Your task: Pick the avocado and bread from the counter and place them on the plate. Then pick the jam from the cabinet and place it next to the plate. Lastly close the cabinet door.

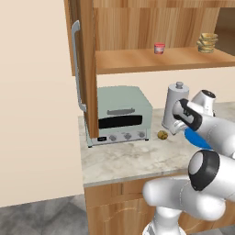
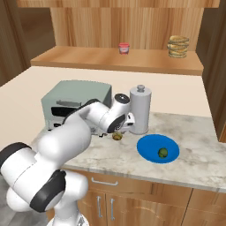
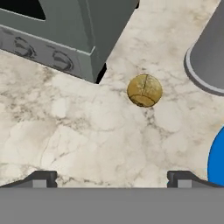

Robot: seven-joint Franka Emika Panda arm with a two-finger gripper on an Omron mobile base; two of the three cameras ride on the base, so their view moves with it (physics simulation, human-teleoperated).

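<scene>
A: Kitchen stock, entry one: marbled grey-beige table, lower centre of the left base view, on wooden base units. What stands on it?

B: Pale green toaster oven, left of centre in that view; tall steel canister with a knobbed lid, centre of the right base view; blue plate, right of centre there, just in front of the canister.

A: Task items?

B: Avocado: dark green, lying on the plate toward its right side. Bread: tan, cracked crust, upper centre of the hand view, on bare stone between the oven's corner and the canister's base, touching neither. Jam: jar with a red lid and a pale label, upper centre of the left base view, on the inner shelf of the cabinet. Stack of tan discs on the same shelf, upper right of the right base view, well apart from the jar.

A: Cabinet door?

B: Door open, seen edge-on at upper left of the left base view, long grey handle facing out.

A: End effector?

B: End effector: released, fingertips spread wide at the bottom corners of the hand view, nothing between them, above the stone with the bread ahead of it
</scene>
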